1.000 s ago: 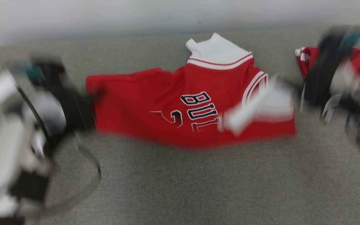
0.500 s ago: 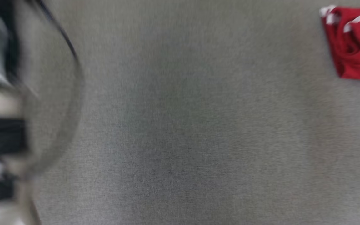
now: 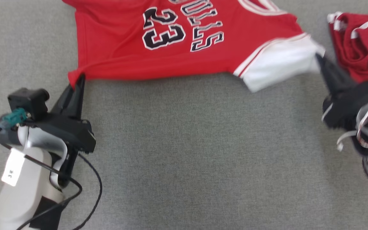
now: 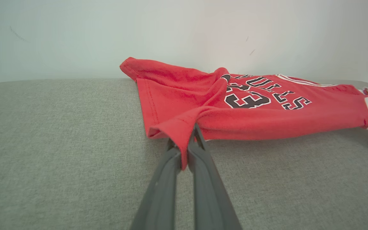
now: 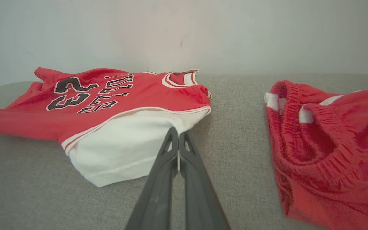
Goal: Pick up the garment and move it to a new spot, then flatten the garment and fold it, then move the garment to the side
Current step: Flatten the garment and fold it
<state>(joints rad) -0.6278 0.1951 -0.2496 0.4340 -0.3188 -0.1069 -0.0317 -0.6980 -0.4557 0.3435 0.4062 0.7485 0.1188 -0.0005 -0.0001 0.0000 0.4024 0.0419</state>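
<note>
A grey fabric surface (image 3: 184, 159) fills the scene, and a pale, plain wall (image 4: 184, 32) rises behind its back edge. The red jersey (image 3: 117, 54) lies on the back half of this surface, closer to the wall than to the robot. Its front is turned up, with the number 23 and black-and-white letters on it. It is spread sideways, the bottom hem toward the left side of the surface and the neck and the white sleeve (image 3: 279, 64) toward the right side.

The left gripper (image 3: 77, 80) is at the near left corner of the jersey. In the left wrist view the two dark fingers are pressed together on a fold of the red hem, and this corner stands a little above the surface. The right gripper (image 3: 318, 57) is at the near right end of the jersey. In the right wrist view its fingers are closed flat against each other and pinch the edge of the white sleeve. Between the two grippers the near edge of the jersey runs almost straight.

A pair of red shorts (image 3: 356, 35) with white trim lies crumpled near the right edge of the surface, just beside the right gripper and apart from the jersey. A black cable (image 3: 91, 179) hangs in a loop from the left arm, and a white label (image 3: 11, 167) is on its forearm.
</note>
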